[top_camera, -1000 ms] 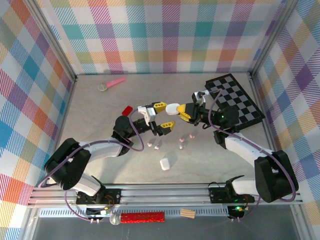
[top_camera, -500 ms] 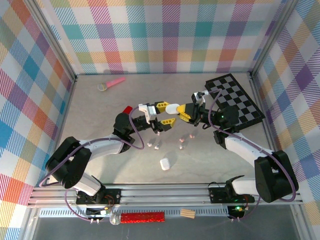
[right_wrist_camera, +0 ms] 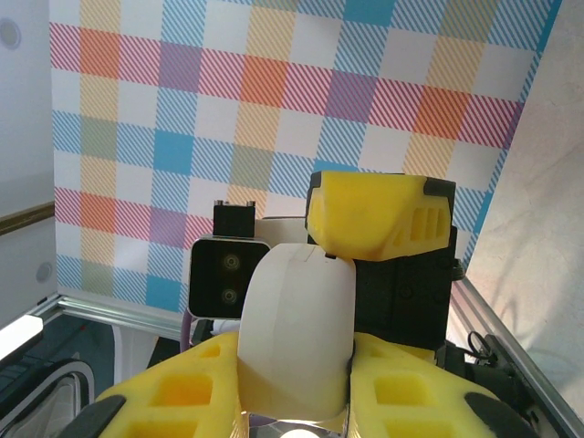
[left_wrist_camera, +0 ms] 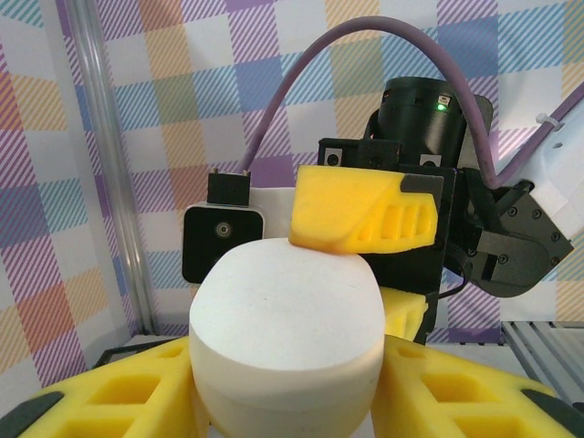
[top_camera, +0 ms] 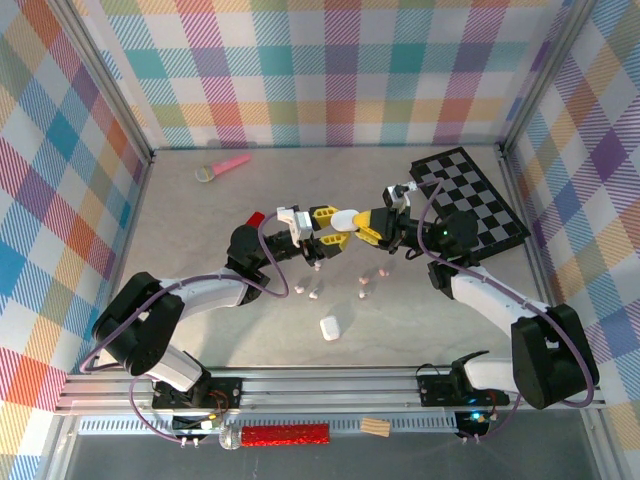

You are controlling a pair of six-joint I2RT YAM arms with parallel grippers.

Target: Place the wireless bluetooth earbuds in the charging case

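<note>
Earbuds (top_camera: 363,290) are lying loose around the table's (top_camera: 200,230) middle, right under my arms. Both my left gripper (left_wrist_camera: 287,392) and right gripper (right_wrist_camera: 297,383) pinch the white charging case (top_camera: 345,218) in midair, probably so I can flip its lid.

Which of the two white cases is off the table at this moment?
The white case held in the air between the left gripper and right gripper; the other white case lies on the table, nearer the arm bases.
</note>
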